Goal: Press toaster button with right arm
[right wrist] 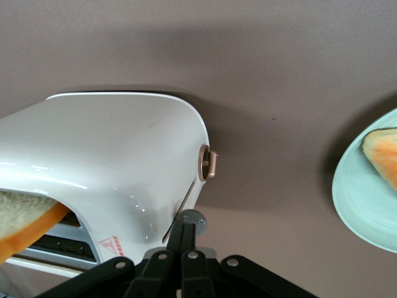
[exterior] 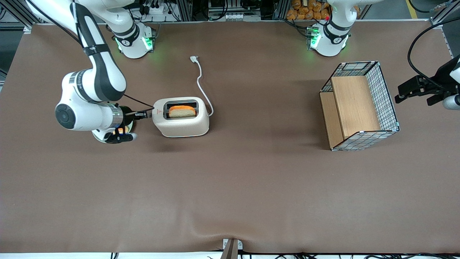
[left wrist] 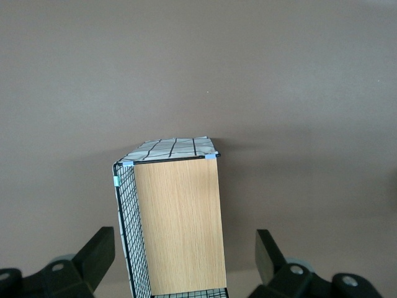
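Observation:
The cream-white toaster (exterior: 183, 127) stands on the brown table with a slice of toast (exterior: 182, 111) in its slot. My right arm's gripper (exterior: 142, 115) is at the toaster's narrow end, level with its top. In the right wrist view the gripper (right wrist: 184, 226) is shut, and its joined fingertips are moving toward the small grey toaster button (right wrist: 198, 221) at the edge of the toaster (right wrist: 111, 155) by the red mark (right wrist: 111, 246). A round beige knob (right wrist: 209, 164) sits on the same end, clear of the fingers.
A pale plate (right wrist: 366, 205) holding an orange-edged toast piece (right wrist: 384, 152) lies under the arm, beside the toaster. The white cord (exterior: 201, 82) runs from the toaster away from the front camera. A wire basket with wooden panels (exterior: 359, 104) stands toward the parked arm's end and also shows in the left wrist view (left wrist: 177, 223).

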`<state>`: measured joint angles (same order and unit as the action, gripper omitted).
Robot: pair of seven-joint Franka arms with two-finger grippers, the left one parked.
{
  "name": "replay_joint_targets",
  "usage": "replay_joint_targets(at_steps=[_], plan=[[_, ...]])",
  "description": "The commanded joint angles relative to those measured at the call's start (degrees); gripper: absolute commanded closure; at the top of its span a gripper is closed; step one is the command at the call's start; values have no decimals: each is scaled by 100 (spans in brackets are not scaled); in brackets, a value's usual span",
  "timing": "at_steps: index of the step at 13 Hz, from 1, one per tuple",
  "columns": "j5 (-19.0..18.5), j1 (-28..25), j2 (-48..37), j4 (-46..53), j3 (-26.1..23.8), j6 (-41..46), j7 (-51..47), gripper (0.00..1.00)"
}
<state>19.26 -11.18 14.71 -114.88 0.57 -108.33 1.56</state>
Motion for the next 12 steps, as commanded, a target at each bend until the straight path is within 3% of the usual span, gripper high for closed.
replay_joint_targets(at_steps=[1,9,12], plan=[[157,-7,-241,-298,39,-153,11,100],[297,-16,-188,-492,39,-408,11,100],[525,-68,-170,-579,39,-531,11,100]])
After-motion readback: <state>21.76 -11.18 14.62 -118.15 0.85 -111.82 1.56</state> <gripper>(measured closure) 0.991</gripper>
